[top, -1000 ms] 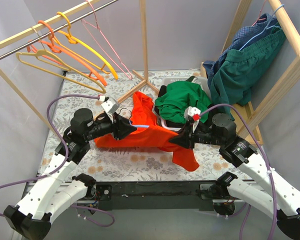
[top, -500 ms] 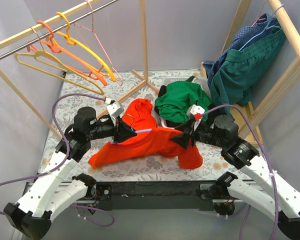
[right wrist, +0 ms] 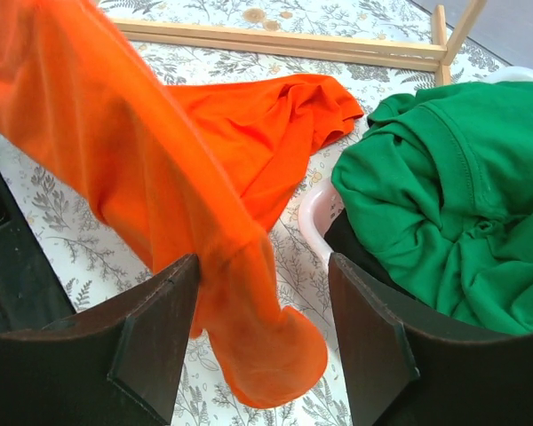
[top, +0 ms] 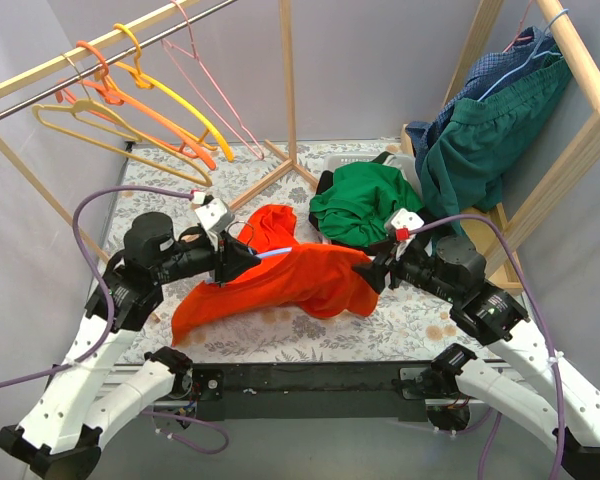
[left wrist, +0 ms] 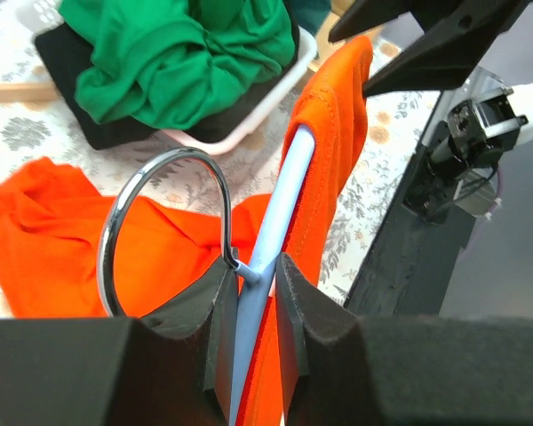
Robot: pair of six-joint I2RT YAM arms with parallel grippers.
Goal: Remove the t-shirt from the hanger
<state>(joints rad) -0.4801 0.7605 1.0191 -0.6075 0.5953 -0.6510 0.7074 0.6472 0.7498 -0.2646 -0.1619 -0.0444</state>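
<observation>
While the t-shirt (top: 280, 285) is partly freed, it is not yet off the hanger (top: 270, 254). From the top view you have the orange cloth strung between your two arms above the desk (top: 420, 320), its lower edge trailing onto the floral cover; the left jaws sit at the hanger's hook end and the right jaws at the far end of the cloth, near the green garment (top: 365, 205) heaped behind. Count what is there: one t-shirt; one blue hanger in hand; one green garment; two rack garments (top: 480, 140) slung over the wooden frame on the right; and what look like five spare hangers (top: 130, 110) on the rail, though they overlap and I may be one out.

From the left wrist, the left jaws are clamped on the hanger's pale blue bar just below the metal hook (left wrist: 160, 213); the near stretch of bar is bare, but its far end runs inside the orange fabric, so that shoulder is left to slip out.

From the right wrist, the right jaws stand apart, a fold of the t-shirt hanging down between them; you will want them closed on that fold before you draw the cloth off the bar.
</observation>
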